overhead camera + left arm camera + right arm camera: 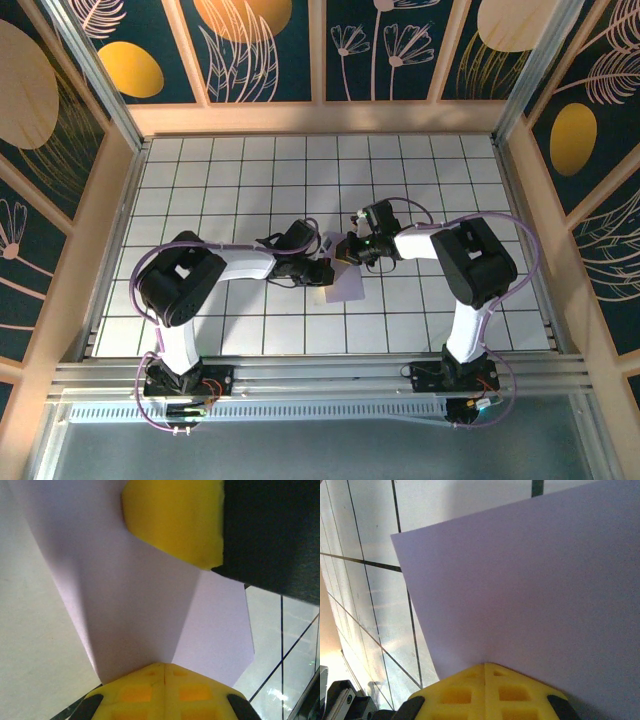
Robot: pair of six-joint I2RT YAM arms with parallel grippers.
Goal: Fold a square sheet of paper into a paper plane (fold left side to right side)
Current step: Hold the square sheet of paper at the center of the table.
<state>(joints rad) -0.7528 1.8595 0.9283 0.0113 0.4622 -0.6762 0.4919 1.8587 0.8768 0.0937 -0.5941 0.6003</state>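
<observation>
Pinching the square sheet of paper [346, 288] in the middle of the table [250, 160], far from every edge, the left end effector [324, 270] and right end effector [349, 251] are both clamped on it.

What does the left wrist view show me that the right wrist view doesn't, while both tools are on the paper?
Left wrist view: the pale lavender square sheet of paper bends along a crease running up from the left tool, and a yellow padded finger of the right tool shows at the sheet's far end. Right wrist view: the sheet looks smooth, with one free corner over the white tiled table. Both: the view's own yellow fingertips shut on the paper's edge, with tiles alongside.
</observation>
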